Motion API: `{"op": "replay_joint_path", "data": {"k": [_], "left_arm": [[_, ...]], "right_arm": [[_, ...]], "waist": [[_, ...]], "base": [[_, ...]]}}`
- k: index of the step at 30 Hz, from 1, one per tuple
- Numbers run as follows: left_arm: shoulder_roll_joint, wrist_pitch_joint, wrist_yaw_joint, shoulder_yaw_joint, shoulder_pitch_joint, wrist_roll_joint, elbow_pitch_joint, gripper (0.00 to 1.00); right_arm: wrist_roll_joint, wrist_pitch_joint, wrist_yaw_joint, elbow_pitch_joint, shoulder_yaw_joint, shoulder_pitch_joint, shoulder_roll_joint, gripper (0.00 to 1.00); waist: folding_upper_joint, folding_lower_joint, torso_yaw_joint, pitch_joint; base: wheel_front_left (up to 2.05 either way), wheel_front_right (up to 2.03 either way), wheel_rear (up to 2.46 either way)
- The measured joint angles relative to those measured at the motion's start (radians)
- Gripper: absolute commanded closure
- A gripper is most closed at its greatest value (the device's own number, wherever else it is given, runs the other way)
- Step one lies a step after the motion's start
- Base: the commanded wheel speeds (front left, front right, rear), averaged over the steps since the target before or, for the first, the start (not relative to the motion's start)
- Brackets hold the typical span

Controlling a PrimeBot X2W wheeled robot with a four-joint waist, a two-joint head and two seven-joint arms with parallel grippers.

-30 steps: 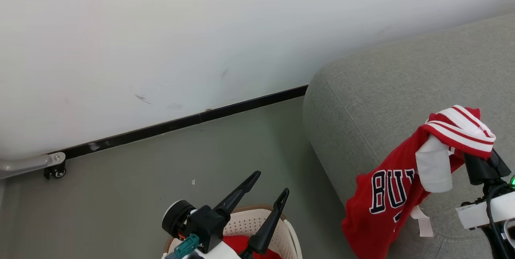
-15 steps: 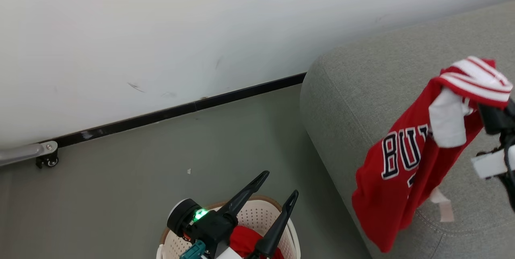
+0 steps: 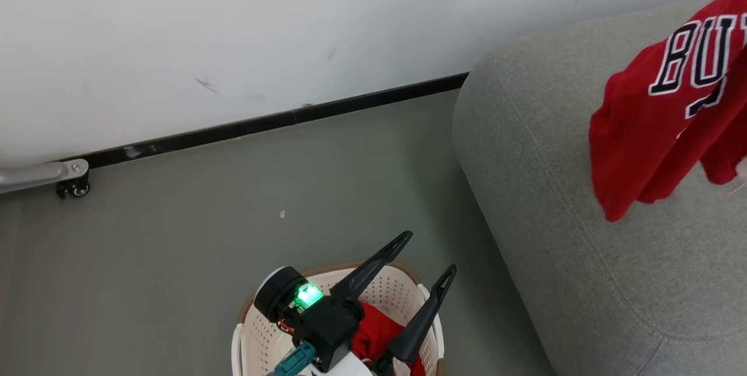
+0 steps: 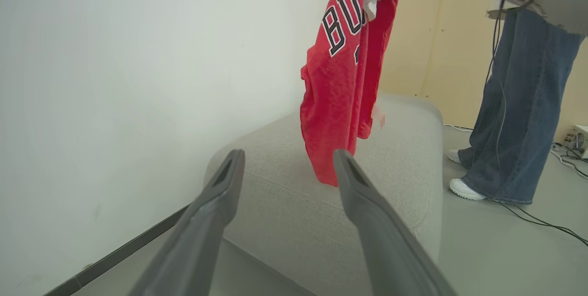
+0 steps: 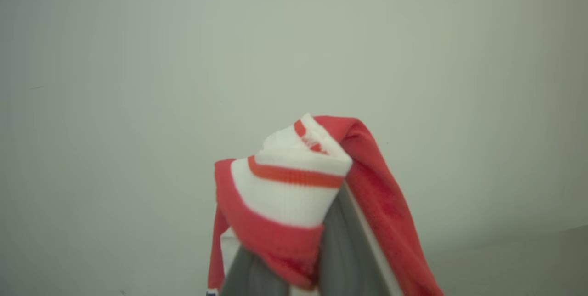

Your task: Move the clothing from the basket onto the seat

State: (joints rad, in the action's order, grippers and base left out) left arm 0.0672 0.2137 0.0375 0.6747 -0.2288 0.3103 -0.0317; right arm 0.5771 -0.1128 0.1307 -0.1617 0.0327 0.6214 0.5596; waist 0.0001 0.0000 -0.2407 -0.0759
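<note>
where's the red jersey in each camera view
Head view: the jersey hangs at the upper right, over the sofa.
Left wrist view: top centre, hanging down with the sofa behind it.
Right wrist view: bottom centre, its striped trim bunched over the right gripper's fingers.
Shared landmark: the white wall; the sofa links head and left wrist views.

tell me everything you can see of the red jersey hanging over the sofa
The red jersey is a soft, knit-looking sports top with navy, white-outlined block letters reading BU (the rest is hidden) and a white band with red stripes at its top. It hangs limp and lengthwise, bunched at that striped end, which the shut right gripper pinches. Its lower hem dangles over the grey seat; whether it touches the cushion is unclear.
</note>
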Motion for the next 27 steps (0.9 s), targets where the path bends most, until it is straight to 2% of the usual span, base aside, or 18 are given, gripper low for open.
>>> {"op": "replay_joint_path", "data": {"k": [9,17,21,27], "left_arm": [[-0.001,-0.025,0.0,0.021,-0.031,-0.015,-0.033,0.0],[-0.001,-0.046,0.001,0.044,-0.063,-0.036,-0.058,0.0],[-0.003,-0.056,0.002,0.053,-0.08,-0.04,-0.064,0.0],[-0.002,-0.079,0.011,0.064,-0.109,-0.046,-0.066,0.0]], "right_arm": [[0.0,0.031,0.0,-0.125,0.059,0.112,0.114,1.0],[0.0,0.028,0.0,-0.211,0.071,0.152,0.168,1.0],[0.008,0.001,0.0,-0.236,0.079,0.164,0.173,1.0],[0.042,-0.045,0.0,-0.292,0.055,0.122,0.127,1.0]], "waist": [[0.0,0.0,0.028,-0.06],[0.0,0.0,0.054,-0.116],[0.0,0.0,0.064,-0.144],[0.0,0.0,0.074,-0.196]], "base": [[0.0,0.0,0.0],[0.0,0.0,0.0],[0.0,0.0,0.0],[0.0,0.0,0.0]]}}
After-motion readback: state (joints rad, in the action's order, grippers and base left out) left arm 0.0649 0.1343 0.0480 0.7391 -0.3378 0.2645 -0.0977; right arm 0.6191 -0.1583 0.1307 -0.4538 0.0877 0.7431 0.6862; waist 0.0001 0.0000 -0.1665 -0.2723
